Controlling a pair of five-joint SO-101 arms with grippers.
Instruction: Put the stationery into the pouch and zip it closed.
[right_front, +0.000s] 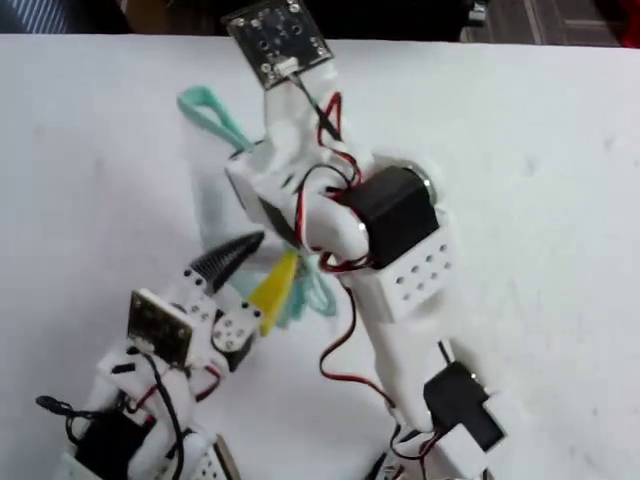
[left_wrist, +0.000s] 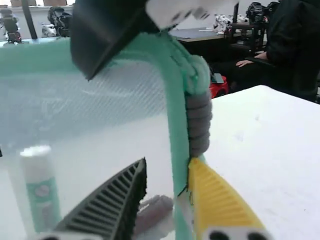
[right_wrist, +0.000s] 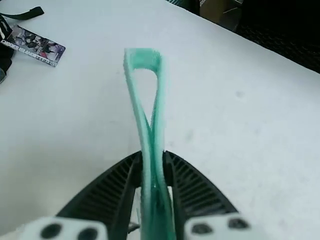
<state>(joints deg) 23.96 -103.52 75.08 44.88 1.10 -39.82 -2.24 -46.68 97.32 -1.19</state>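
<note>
The pouch (right_front: 213, 205) is clear mesh with teal edging (left_wrist: 176, 125) and lies under both arms. Its teal loop (right_front: 205, 105) (right_wrist: 143, 75) sticks out toward the table's far side. My right gripper (right_wrist: 150, 172) is shut on that loop's base. My left gripper (left_wrist: 167, 200) (right_front: 268, 258) is open, its black finger (left_wrist: 117, 200) inside the mesh and its yellow finger (left_wrist: 217, 202) against the teal edging. A grey cord pull (left_wrist: 199, 120) hangs on that edging. A white glue stick (left_wrist: 39, 187) stands behind the mesh. The right arm's black finger (left_wrist: 102, 30) is above the pouch.
The right arm's motor block (right_front: 395, 225) and wires hang over the table's middle, covering much of the pouch. A printed card (right_wrist: 37, 42) and a black strap (right_wrist: 22, 13) lie off to one side. The white tabletop (right_front: 540, 180) is bare to the right.
</note>
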